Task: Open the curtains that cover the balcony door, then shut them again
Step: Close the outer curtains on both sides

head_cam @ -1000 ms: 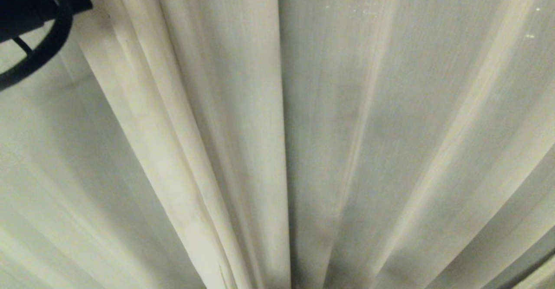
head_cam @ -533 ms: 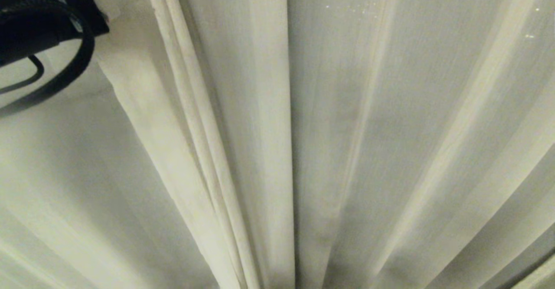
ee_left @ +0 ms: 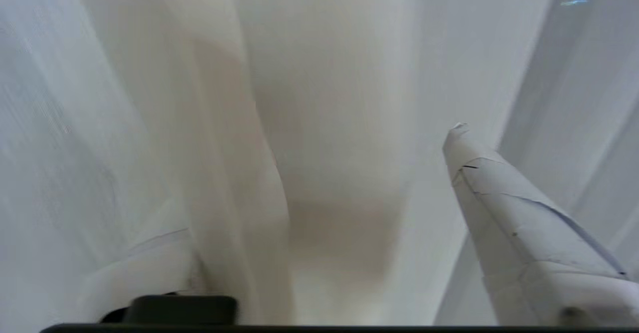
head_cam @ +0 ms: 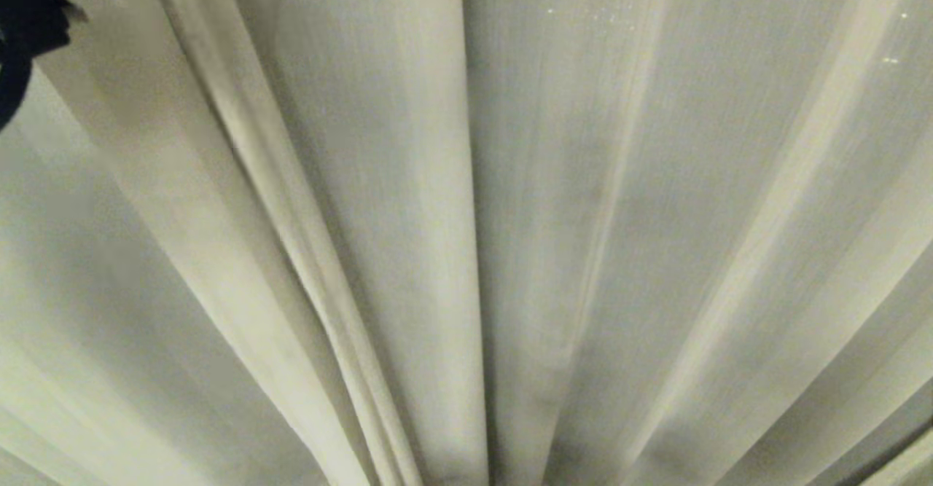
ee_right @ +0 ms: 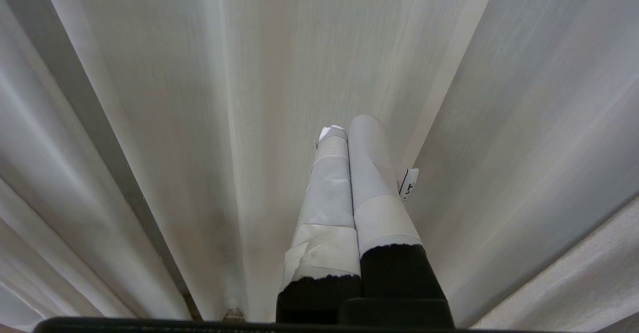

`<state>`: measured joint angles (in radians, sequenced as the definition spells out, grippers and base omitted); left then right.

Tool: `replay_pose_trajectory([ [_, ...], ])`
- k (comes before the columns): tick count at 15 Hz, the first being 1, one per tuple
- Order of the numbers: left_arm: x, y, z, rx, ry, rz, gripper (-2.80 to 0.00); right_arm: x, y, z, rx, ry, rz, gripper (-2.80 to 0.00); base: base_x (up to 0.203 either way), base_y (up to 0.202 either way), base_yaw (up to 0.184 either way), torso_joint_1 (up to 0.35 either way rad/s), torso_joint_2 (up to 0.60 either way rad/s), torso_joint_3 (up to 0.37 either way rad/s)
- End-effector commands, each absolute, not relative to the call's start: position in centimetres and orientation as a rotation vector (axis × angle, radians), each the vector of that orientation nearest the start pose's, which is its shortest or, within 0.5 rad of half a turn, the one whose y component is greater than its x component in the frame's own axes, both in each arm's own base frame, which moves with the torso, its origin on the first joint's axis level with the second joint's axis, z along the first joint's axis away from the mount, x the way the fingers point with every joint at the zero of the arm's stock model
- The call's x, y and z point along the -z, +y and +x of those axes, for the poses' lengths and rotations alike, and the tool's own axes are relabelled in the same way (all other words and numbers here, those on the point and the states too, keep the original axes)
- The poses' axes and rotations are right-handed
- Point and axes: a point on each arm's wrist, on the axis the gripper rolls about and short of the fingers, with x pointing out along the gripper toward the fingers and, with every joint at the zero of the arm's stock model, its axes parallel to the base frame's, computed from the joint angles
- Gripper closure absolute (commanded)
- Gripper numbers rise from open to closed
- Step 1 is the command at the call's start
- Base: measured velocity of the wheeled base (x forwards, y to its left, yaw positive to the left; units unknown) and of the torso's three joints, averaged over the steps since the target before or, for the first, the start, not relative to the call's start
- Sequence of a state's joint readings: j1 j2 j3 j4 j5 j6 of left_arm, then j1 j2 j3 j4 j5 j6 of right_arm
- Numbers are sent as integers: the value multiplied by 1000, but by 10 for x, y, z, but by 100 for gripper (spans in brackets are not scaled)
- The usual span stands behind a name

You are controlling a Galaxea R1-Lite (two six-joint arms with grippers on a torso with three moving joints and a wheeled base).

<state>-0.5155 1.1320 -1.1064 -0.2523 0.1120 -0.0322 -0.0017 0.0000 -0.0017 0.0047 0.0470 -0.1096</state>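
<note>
Currently, I see the curtains (head_cam: pixel 466 253) filling my whole head view as long cream pleats, hanging shut with two panel edges meeting near the centre; the balcony door is hidden behind them. At the far upper left, a dark part of my left arm (head_cam: pixel 25 27) shows at the frame edge, against a bundled fold of cloth. On the left wrist view, the left gripper (ee_left: pixel 309 173) stands wide open: one taped finger (ee_left: pixel 519 233) is clear on one side, the other is largely covered by cloth, and a fold of curtain lies loose between them, not clamped. The right gripper (ee_right: pixel 344 128) points at the fabric with its taped fingers (ee_right: pixel 374 173) pressed together, holding nothing.
</note>
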Motion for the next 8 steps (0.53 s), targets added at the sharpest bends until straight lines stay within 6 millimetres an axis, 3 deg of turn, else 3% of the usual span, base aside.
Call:
replay_pose_trajectory([
  [1,-366,-54,102,365,-236,-107,-280,-75,1,-23,-45,2,-110,0,0,0,0,0,0,0],
  [8,-334,-10,25,340,-171,-82,-280,-75,1,-23,-45,2,-110,0,0,0,0,0,0,0],
])
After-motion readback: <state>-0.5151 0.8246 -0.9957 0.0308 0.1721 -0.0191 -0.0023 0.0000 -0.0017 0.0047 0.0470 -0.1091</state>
